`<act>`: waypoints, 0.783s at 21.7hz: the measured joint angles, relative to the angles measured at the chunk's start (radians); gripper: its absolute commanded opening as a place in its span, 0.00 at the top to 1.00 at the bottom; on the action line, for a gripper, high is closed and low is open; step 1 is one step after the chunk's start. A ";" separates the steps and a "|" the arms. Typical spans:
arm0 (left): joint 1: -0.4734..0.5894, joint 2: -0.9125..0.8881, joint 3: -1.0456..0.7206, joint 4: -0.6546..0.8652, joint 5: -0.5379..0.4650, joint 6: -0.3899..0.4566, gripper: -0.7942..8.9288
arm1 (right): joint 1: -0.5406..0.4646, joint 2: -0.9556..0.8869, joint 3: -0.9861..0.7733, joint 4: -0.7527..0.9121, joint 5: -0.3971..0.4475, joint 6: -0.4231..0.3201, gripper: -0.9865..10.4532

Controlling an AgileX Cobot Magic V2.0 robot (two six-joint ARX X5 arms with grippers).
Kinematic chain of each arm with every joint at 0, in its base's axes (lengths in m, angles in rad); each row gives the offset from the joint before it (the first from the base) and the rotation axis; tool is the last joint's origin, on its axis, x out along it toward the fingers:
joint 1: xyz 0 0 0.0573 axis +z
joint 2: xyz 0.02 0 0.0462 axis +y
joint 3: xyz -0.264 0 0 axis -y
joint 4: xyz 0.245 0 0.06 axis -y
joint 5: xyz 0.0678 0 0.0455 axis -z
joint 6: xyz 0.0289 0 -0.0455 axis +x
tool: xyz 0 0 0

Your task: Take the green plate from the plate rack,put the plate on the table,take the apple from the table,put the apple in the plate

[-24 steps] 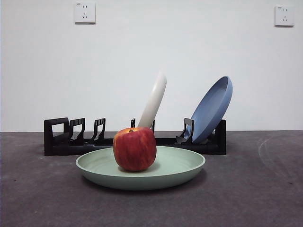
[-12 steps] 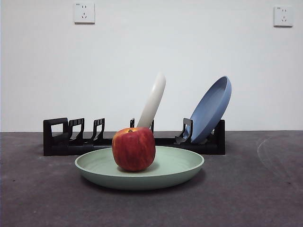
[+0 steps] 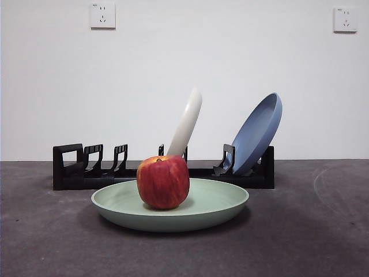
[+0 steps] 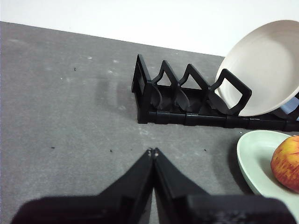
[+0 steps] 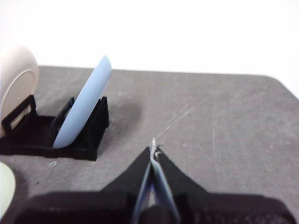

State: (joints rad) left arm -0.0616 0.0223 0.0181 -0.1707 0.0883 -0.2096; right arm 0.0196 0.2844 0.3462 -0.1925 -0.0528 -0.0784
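The green plate (image 3: 213,203) lies flat on the table (image 3: 311,231) in front of the plate rack (image 3: 86,170). The red apple (image 3: 163,181) sits in the plate, left of its middle. In the left wrist view the plate's rim (image 4: 254,158) and the apple (image 4: 287,162) show at the edge, beside the rack (image 4: 187,102). My left gripper (image 4: 153,151) is shut and empty over bare table, away from the plate. My right gripper (image 5: 153,148) is shut and empty, apart from the rack's end (image 5: 91,133). Neither arm shows in the front view.
A cream-white plate (image 3: 187,122) and a blue plate (image 3: 258,133) lean in the rack; they also show in the wrist views as the cream-white plate (image 4: 264,70) and the blue plate (image 5: 84,107). Wall sockets (image 3: 102,15) are on the white wall behind.
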 measured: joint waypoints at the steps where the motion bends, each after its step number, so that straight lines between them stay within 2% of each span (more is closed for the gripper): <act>1: 0.000 0.000 0.000 0.000 0.000 0.000 0.92 | 0.000 -0.026 -0.040 0.034 0.000 0.001 0.91; 5: 0.000 0.000 0.000 0.000 0.000 0.000 0.92 | 0.000 -0.124 -0.187 0.135 0.000 0.021 0.91; 14: 0.000 0.000 0.000 0.000 0.000 0.000 0.92 | 0.000 -0.229 -0.322 0.098 0.034 0.080 0.91; 17: 0.000 0.000 0.000 0.000 0.000 0.000 0.92 | 0.000 -0.250 -0.323 0.054 0.081 0.084 0.91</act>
State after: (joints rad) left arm -0.0616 0.0223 0.0181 -0.1707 0.0883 -0.2096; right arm 0.0193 0.0345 0.0235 -0.1387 0.0280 0.0055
